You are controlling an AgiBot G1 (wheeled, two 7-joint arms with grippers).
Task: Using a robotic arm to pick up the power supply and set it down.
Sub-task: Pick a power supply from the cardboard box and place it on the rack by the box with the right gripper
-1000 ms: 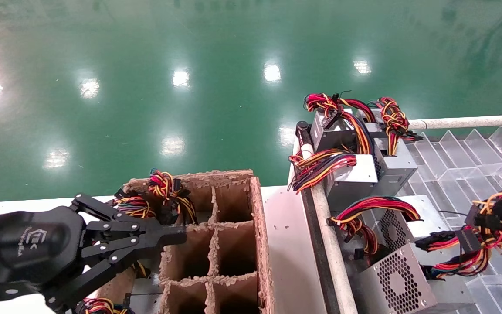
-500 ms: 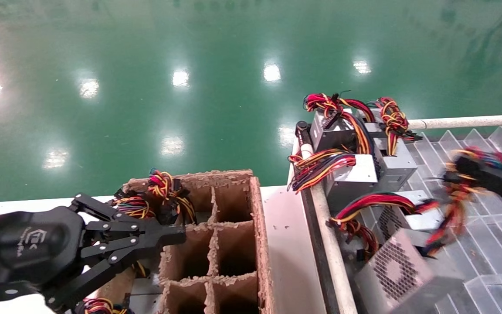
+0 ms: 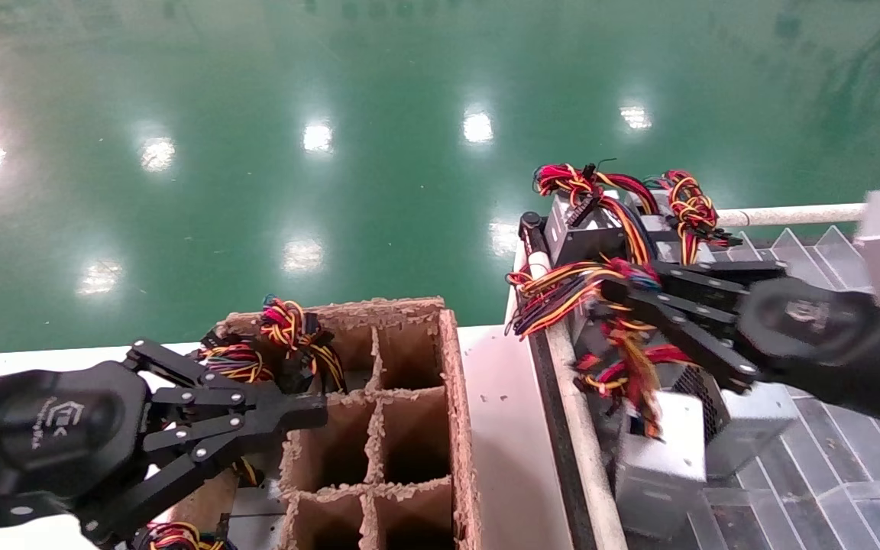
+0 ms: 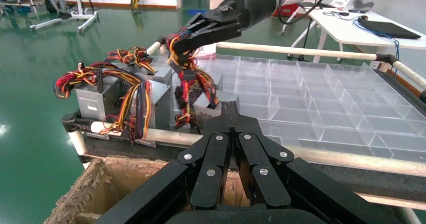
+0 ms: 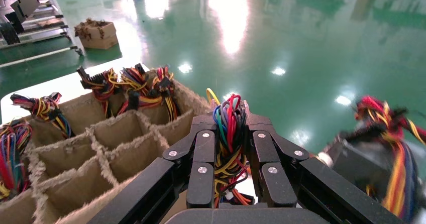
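The right gripper (image 3: 623,294), clamped on the wire bundle (image 3: 631,359), has travelled leftward toward the divided carton (image 3: 455,397). The power supply (image 3: 661,458) has lifted off the tray and hangs below it.

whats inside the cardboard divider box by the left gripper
The cardboard divider box holds wire bundles in its far-left cells; the middle and right cells look dark and empty. The left gripper partly covers the near-left cells, but wire bundles and a grey power supply show in them.
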